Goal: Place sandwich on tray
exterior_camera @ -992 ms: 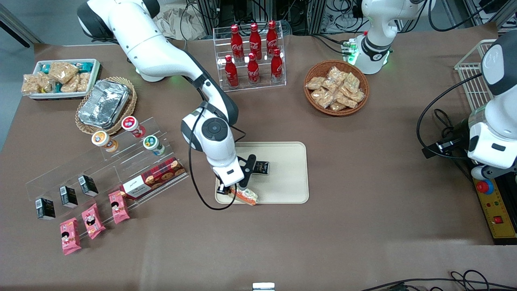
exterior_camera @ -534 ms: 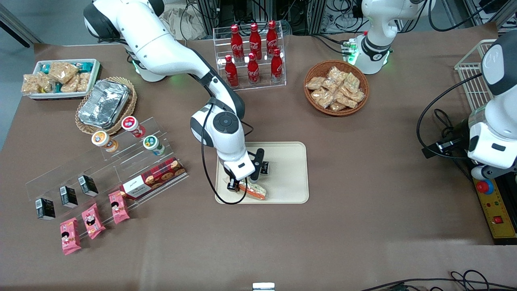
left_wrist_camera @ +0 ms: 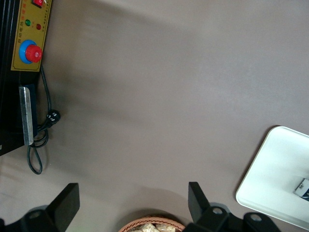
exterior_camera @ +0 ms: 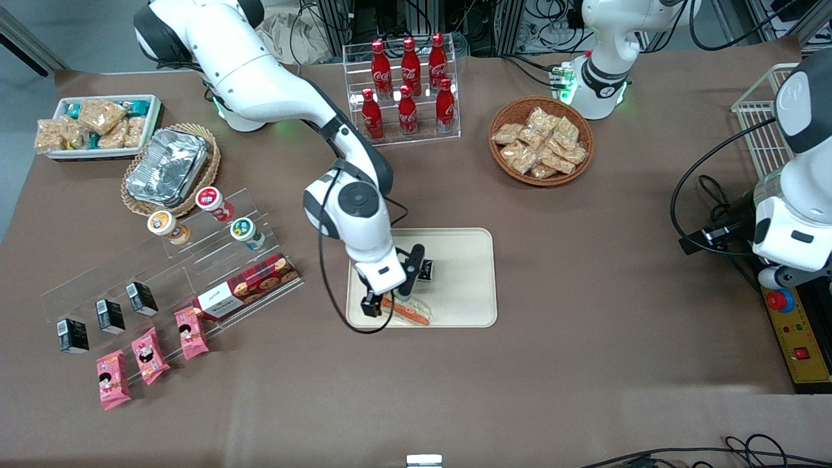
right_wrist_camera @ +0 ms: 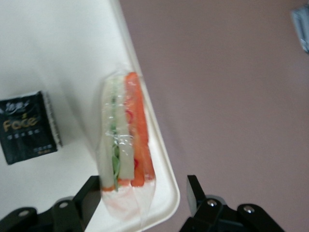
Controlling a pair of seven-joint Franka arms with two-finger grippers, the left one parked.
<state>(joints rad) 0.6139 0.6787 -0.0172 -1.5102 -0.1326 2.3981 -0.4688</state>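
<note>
While the right arm is lifting a little from the tray (exterior_camera: 468, 273), the sandwich (exterior_camera: 408, 312) is lying flat on the tray's bare surface, close to the rim that is nearest to the front camera. Half a second ago the wedge was tilted and sitting higher under the gripper; a second ago it was hanging over that rim. Now it is resting lower and fully inside the rim, so it is looking as released.

In the right wrist view the gripper (right_wrist_camera: 144, 195) is hovering just above the sandwich (right_wrist_camera: 124, 145), and the jaws are standing wide apart, one on each side of the wrapped wedge, with no hold on anything. I am seeing a gap between the right jaw and the plastic wrap; on the other side I cannot tell if there is still contact. The orange-red and green filling edge is facing up to the wrist camera, and the wedge is lying along the tray's rim (right_wrist_camera: 159, 159), very near to the rounded corner.

A small black packet (right_wrist_camera: 28, 126) is also lying on the tray, beside the sandwich but apart from it, farther from the front camera.

I am judging that the placing itself is done and only the withdrawing of the arm is remaining. One risk is the loose wrap catching on a finger while the gripper is rising, because the sandwich is sitting so near to the rim.
</note>
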